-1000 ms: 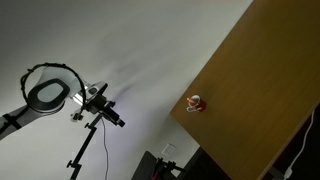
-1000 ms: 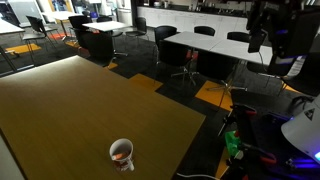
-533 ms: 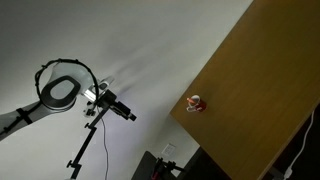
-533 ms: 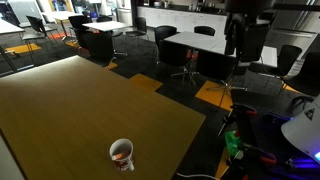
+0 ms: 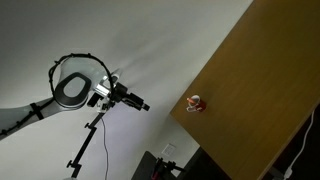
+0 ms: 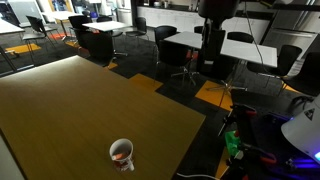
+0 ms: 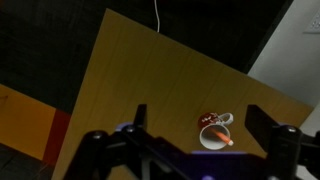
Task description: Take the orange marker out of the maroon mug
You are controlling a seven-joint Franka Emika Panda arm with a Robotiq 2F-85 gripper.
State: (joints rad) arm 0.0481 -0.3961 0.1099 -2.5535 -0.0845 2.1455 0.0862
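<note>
The maroon mug (image 7: 209, 121) stands on the brown wooden table (image 7: 130, 70), close to a table edge. The orange marker (image 7: 219, 137) leans inside its pale interior. The mug also shows small in both exterior views (image 5: 196, 104) (image 6: 122, 155), with an orange fleck inside. My gripper (image 7: 198, 113) is open and empty, its two dark fingers spread wide, high above the mug and well apart from it. In the exterior views the gripper (image 5: 141, 104) (image 6: 210, 55) hangs in the air off the table's side.
The mug sits near the table's edge and corner (image 6: 200, 118). Office tables and chairs (image 6: 185, 50) stand on the floor beyond. A black stand (image 5: 85, 150) rises beside the arm. Cables and equipment (image 6: 235, 145) lie past the table corner.
The arm has swung steadily toward the table and the mug over the last second. The mug and marker have not moved.
</note>
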